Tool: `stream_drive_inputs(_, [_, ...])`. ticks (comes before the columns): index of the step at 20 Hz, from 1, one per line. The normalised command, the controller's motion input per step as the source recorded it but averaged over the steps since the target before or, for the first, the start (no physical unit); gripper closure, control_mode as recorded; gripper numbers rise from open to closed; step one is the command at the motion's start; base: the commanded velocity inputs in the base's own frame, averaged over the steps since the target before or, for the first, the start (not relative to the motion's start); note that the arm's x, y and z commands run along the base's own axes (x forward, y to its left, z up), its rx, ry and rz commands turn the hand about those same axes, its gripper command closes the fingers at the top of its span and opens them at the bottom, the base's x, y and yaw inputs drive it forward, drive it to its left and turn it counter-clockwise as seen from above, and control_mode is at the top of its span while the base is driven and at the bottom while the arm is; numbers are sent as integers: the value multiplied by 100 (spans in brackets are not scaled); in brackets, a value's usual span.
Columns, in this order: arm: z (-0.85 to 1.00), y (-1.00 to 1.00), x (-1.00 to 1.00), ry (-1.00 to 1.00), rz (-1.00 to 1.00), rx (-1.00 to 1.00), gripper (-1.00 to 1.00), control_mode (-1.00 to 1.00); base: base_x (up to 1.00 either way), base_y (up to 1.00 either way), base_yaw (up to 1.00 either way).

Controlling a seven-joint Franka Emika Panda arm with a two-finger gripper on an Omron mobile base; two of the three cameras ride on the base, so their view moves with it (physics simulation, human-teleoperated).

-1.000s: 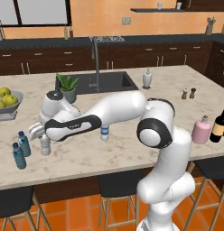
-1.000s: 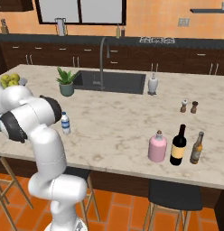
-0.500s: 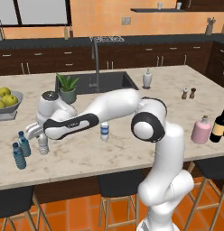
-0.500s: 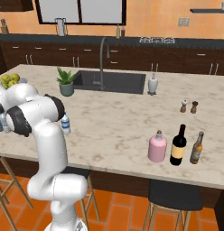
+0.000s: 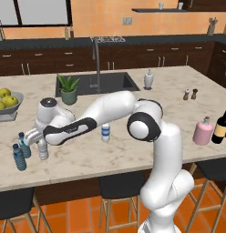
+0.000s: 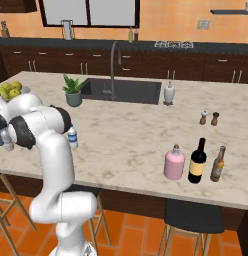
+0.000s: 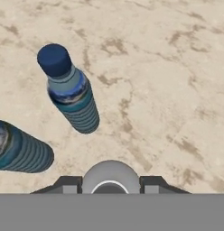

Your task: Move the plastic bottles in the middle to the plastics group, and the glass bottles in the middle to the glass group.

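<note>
Clear plastic, greyish: plain bottle (image 5: pixel 43 151), lower left of the left base view, upright, just beside the two blue-capped bottles (image 5: pixel 21 151). Gripper (image 5: pixel 40 142) closed around its top; in the hand view, grey cap (image 7: pixel 110 177) at bottom centre, flanked closely by both dark finger tips. Cannot tell whether its base touches the counter (image 5: pixel 133 150) or hangs just above.

Handling, as judged: light, thin-walled, likely to dent or skid under a hard squeeze; smooth sides slippery. Best hold at the neck or cap, where stiffest. Tips easily; set down gently, clear of the neighbouring blue pair.

Clear plastic, blue cap, blue label: labelled bottle (image 5: pixel 105 132), centre of the left base view, upright, well apart from the blue pair, not yet moved. Same handling; same hold at the neck.

Pink glass, squat, narrow neck, brownish stopper: pink bottle (image 5: pixel 202 132), right edge of the left base view, just beside the wine bottle (image 5: pixel 221 126), seemingly already with its group. Heavier, rigid, breakable, slick; hold around the body just below the neck, no knocks against the dark glass next to it.
</note>
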Motion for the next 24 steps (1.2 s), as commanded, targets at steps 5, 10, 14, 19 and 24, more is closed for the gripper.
stream_drive_inputs(5, [-10,10,21,0,0,0,100,-100,0,0,0])
stream_drive_inputs(10, [0,11,45,0,0,0,100,-100,0,0,0])
stream_drive_inputs(14, [0,10,29,0,0,0,100,-100,0,0,0])
stream_drive_inputs(19, [-15,11,6,0,0,0,100,-100,0,0,0])
stream_drive_inputs(24, [-16,7,0,0,0,0,100,-100,0,0,0])
